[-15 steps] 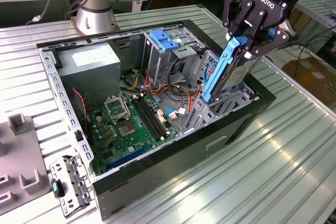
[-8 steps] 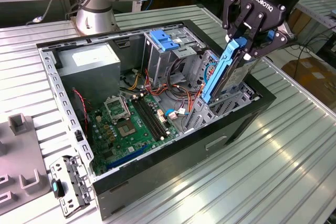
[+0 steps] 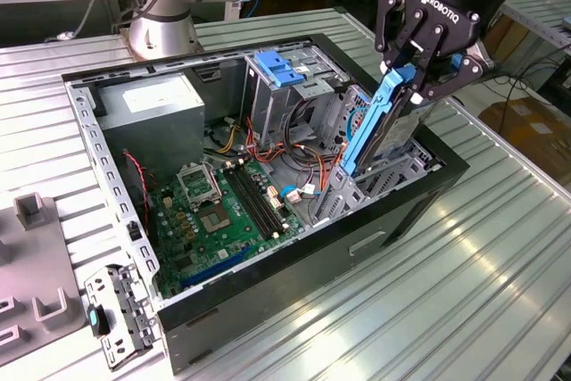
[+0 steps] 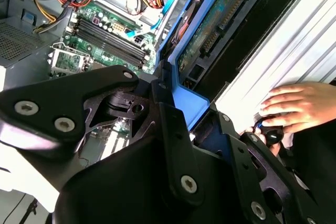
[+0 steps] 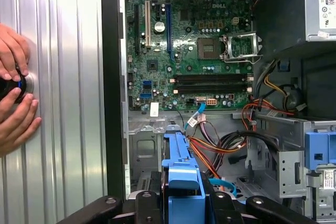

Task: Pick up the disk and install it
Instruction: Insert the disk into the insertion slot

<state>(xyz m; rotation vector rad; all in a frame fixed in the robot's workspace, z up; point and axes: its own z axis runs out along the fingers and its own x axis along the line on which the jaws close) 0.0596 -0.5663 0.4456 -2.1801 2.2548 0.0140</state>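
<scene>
Blue rails and grey metal mark the disk (image 3: 379,127). My end effector (image 3: 412,78) is clamped on its upper end, fingers pinched across it. Taking the exterior view as a dial, the pair sit at about two o'clock, over the open case (image 3: 268,310).

The relation I care about is this. The disk hangs directly below the end effector with its long axis steep. Its top leans toward one o'clock and its lower end points toward seven o'clock, down into the bay (image 3: 397,180) at the case's corner. The lower end looks to be inside the bay mouth. I cannot tell how deep, and I judge it not seated, since most of its length stands proud of the cage.

Inside the case, the green board (image 3: 214,211) lies at eight o'clock from the disk. A tangle of red and orange cables (image 3: 268,144) runs between them. The grey power supply (image 3: 147,100) is at ten o'clock, well apart, and a second blue bracket (image 3: 277,69) stands on the cage at twelve o'clock of the case.

The case rests on a ridged metal table (image 3: 482,310), with the arm's base (image 3: 161,15) at eleven o'clock. In the first wrist view a person's hand (image 5: 16,93) rests on the table outside the case wall, around a dark knob (image 5: 8,85). That hand is apart from the disk, but I would mind it. Workbenches and boxes crowd the room behind.
</scene>
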